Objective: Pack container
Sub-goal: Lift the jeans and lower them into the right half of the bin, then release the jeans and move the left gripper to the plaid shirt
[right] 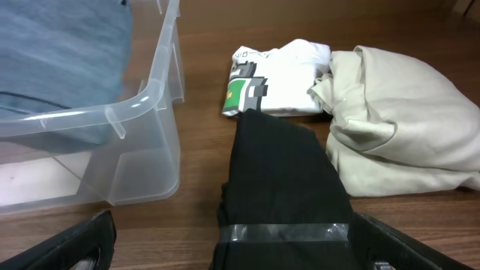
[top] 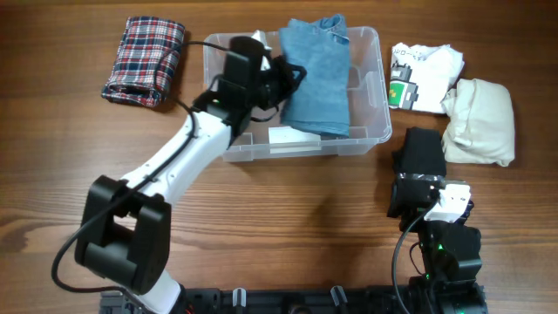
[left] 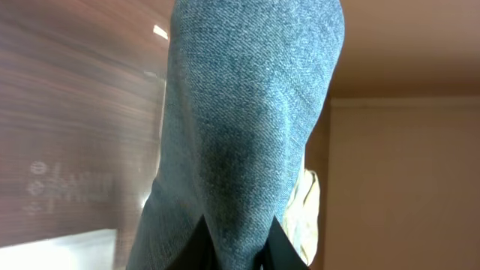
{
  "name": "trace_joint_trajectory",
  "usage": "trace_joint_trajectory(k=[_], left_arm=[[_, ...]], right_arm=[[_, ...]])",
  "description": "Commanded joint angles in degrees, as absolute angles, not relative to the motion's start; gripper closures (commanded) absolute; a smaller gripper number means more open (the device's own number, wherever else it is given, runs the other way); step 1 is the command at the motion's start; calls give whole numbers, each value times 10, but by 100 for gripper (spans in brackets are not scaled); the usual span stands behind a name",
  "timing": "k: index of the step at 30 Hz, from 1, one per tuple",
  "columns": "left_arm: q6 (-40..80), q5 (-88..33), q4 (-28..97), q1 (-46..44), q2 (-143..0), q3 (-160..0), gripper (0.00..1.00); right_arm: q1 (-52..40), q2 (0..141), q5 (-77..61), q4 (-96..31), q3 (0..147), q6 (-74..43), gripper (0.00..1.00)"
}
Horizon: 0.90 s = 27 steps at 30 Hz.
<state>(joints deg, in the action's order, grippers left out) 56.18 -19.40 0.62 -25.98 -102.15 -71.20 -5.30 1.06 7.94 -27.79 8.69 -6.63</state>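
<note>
The clear container (top: 377,105) stands at the back middle of the table, and its corner shows in the right wrist view (right: 146,142). A folded blue denim garment (top: 316,74) hangs from my left gripper over its right half, sticking out over the far rim. My left gripper (top: 272,77) is above the container and shut on the denim's left edge, which fills the left wrist view (left: 247,135) between the fingers (left: 241,247). My right gripper (right: 240,251) is open, and a folded black garment (right: 281,172) bound with clear tape (top: 423,150) lies between its fingers, to the right of the container.
A plaid folded garment (top: 144,59) lies at the back left. A white printed T-shirt (top: 420,74) and a cream garment (top: 479,122) lie to the right of the container, just beyond the black garment. A white label (top: 292,138) shows in the container.
</note>
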Motion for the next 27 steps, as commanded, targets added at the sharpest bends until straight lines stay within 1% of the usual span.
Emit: trace_joint_trajectory(k=[1,6,7,8,9,10,11,12,13,17,19,23,25,26,27], left_arm=[[628,-129,-7,-293,-1027,-726,96],[663,-98,4,-330,-1048,-726,96],[663,-82,12,-334,-1048,-726,90],[663,-69,18,-335,-1048,-726,56],[663,-70,19,-335,-1048,-726,45],[662,-70,20,-333,-1048,-726,25],[642,-82,20,-328,-1046,-726,19],[602,-108,22,-318,-1039,-726,9],[580,-126,34,-308,-1031,-726,0],[491,-141,126,-258,-986,-726,0],[410,-141,195,-199,-940,-726,0],[255,-152,290,-13,-882,-726,0],[208,-175,308,73,-892,-726,0],[158,-218,305,166,-923,-726,0],[147,-225,302,186,-933,-726,0]], right_arm=[[-50,8,76,-277,86,-76,0],[-50,8,76,-277,86,-76,0],[-50,8,76,-277,86,-76,0],[-50,8,76,-277,86,-77,0],[-50,8,76,-277,86,-77,0],[-50,8,76,-277,86,-76,0],[-50,8,76,-277,86,-77,0],[-50,8,76,-277,86,-77,0],[-50,8,76,-277,86,-76,0],[-50,8,76,-277,86,-77,0],[-50,8,76,-277,86,-77,0],[-50,8,76,-277,86,-77,0],[-50,8,76,-277,86,-77,0],[-50,8,76,-277,86,-76,0],[-50,8,76,-277,86,-76,0]])
